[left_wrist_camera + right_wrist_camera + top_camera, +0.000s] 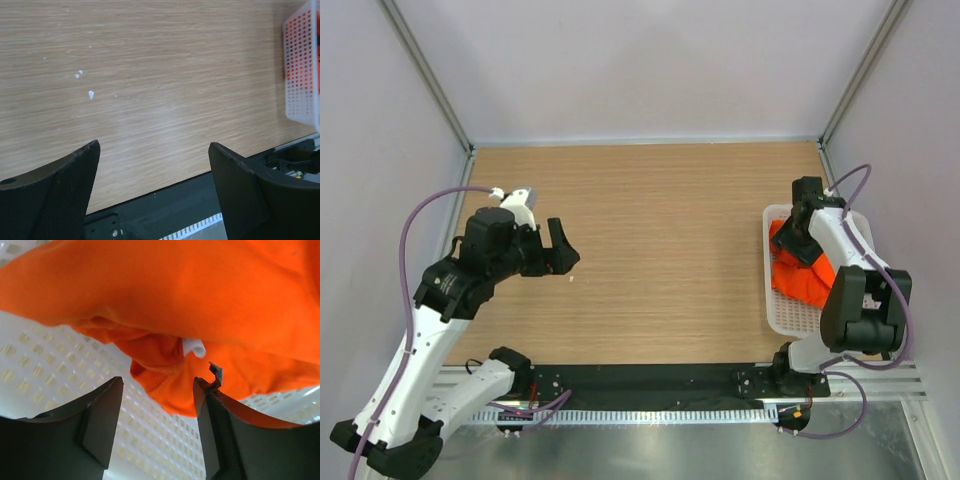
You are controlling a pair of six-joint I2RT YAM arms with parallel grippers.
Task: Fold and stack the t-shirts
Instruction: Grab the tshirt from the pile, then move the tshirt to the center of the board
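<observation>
A bright orange-red t-shirt point(802, 275) lies crumpled in the white lattice basket point(790, 318) at the table's right edge. My right gripper point(802, 222) hangs over the basket's far end. In the right wrist view the right gripper point(157, 382) is open, its jaws down inside the basket on either side of a fold of the shirt point(170, 380), with the basket's white floor point(60, 370) under it. My left gripper point(563, 252) is open and empty above the bare table at the left; it shows open in the left wrist view point(154, 150).
The wooden tabletop point(660, 250) lies between the arms. A few small white specks point(90, 94) lie on it near the left gripper. The basket's side point(300, 65) shows at the right of the left wrist view. Pale walls enclose the table on three sides.
</observation>
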